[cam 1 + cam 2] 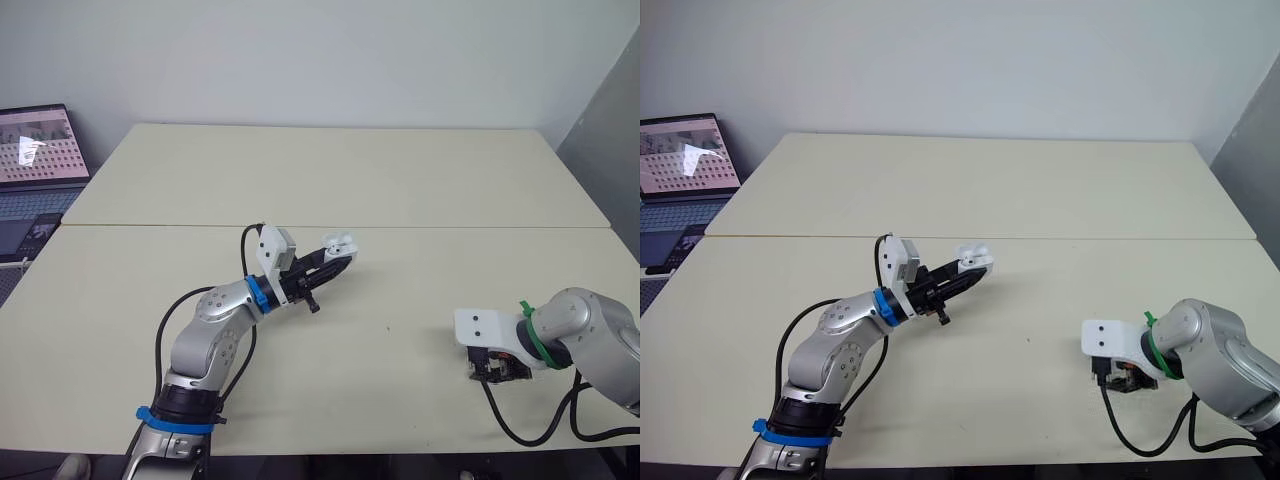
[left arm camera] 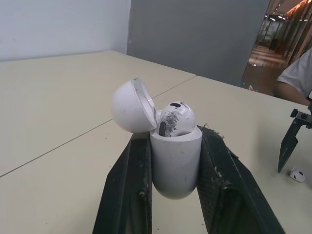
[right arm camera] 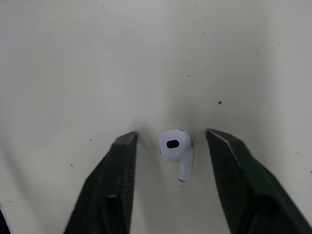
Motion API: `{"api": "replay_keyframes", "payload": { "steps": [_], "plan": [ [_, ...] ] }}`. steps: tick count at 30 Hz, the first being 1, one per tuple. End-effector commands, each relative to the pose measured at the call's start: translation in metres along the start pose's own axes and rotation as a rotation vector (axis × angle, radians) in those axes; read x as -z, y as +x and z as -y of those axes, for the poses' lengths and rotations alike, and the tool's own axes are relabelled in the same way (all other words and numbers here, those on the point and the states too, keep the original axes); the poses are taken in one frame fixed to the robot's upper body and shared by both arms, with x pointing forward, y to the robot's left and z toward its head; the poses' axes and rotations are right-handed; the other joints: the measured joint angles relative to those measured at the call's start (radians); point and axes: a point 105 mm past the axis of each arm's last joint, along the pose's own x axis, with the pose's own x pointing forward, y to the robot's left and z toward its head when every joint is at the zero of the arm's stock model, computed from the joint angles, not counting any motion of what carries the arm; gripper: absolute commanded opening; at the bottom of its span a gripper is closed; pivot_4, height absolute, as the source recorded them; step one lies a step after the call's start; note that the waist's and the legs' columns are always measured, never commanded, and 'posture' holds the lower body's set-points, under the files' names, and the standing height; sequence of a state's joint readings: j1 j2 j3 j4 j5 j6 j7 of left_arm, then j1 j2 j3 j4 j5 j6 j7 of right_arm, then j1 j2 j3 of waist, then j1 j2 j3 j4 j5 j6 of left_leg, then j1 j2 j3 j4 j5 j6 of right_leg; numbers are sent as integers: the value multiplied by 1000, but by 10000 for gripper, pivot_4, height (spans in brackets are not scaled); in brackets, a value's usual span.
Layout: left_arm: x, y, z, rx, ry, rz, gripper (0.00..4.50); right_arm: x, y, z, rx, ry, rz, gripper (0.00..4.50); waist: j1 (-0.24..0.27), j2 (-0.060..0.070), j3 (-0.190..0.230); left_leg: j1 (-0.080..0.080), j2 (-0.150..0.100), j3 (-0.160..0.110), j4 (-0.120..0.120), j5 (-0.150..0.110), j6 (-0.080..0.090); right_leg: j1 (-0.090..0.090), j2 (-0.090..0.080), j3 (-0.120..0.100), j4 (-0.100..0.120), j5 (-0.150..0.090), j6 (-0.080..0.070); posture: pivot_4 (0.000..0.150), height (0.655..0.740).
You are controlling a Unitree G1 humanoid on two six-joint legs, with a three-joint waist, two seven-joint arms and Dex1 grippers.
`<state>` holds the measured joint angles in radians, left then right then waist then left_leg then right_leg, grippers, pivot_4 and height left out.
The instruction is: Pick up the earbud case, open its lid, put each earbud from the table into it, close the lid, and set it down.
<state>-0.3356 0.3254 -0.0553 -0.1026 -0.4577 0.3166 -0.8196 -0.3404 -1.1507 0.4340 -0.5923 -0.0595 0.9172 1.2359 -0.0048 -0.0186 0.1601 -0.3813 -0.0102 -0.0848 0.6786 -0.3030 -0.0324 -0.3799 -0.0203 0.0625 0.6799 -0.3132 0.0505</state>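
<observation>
My left gripper (image 1: 338,258) is shut on the white earbud case (image 2: 175,155), held above the table near its middle. The case's lid (image 2: 128,106) stands swung open, and one earbud (image 2: 175,117) sits in the case's mouth. At the front right, my right gripper (image 3: 170,139) points down at the table and is open, its two fingers straddling the second white earbud (image 3: 174,150) without touching it. That earbud (image 2: 297,174) lies flat on the table, and a right fingertip (image 2: 287,142) shows just above it in the left wrist view.
The cream table (image 1: 330,170) has a seam running across its middle. An open laptop (image 1: 35,165) stands off the table's far left. A person's sleeve (image 2: 296,78) shows beyond the table's right side.
</observation>
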Motion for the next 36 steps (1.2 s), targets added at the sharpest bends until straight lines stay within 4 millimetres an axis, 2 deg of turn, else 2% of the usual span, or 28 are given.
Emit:
{"api": "replay_keyframes", "payload": {
  "steps": [1,3,9,13,16,19,23,27,33,36],
  "plan": [
    [-8,1,3,17,35,32,8010,-3,-2,-1,6,-23,-2,10740,1,0,0,0,0,0,0,0,0,0,0,0,0,0,0,1500,7400],
    [-8,1,3,17,35,31,8010,-3,-2,0,11,-25,-3,3779,1,0,0,0,0,0,0,0,0,0,0,0,0,0,0,1500,7400],
    [-7,1,3,17,38,29,8010,-2,-3,2,28,-34,-6,3604,1,0,0,0,0,0,0,0,0,0,0,0,0,0,0,1500,7400],
    [-7,2,2,16,40,30,8010,-23,-14,25,167,-83,105,3604,-1,0,0,0,0,0,0,0,0,0,0,0,0,0,0,1500,7400],
    [-7,3,2,13,41,34,8010,-47,-31,52,328,-101,262,3604,-2,1,0,0,0,1,0,0,0,-1,0,0,1,0,0,1500,7400],
    [-7,5,2,-6,36,40,8010,-66,-47,74,460,-29,463,3604,0,0,1,-1,0,0,0,0,0,-1,0,0,0,0,0,1500,7400],
    [-7,9,3,-25,-2,68,8010,-91,-64,87,544,60,756,3604,3,0,1,-2,-1,1,0,0,0,-3,-1,1,1,0,0,1500,7400],
    [-4,14,8,-20,-5,74,8010,-120,-78,81,562,108,1088,3604,1,0,1,-3,-1,3,0,0,0,-5,-1,2,2,0,0,1500,7400],
    [-4,16,7,-34,-27,89,8010,-134,-78,78,593,117,1245,3604,-1,0,1,-3,-1,3,0,0,0,-5,-1,2,3,0,0,1500,7400],
    [-5,16,7,-33,-36,98,8010,-148,-75,69,525,150,1338,3604,-3,0,1,-3,-1,3,-1,0,0,-5,0,2,3,0,0,1500,7400]
  ]
}}
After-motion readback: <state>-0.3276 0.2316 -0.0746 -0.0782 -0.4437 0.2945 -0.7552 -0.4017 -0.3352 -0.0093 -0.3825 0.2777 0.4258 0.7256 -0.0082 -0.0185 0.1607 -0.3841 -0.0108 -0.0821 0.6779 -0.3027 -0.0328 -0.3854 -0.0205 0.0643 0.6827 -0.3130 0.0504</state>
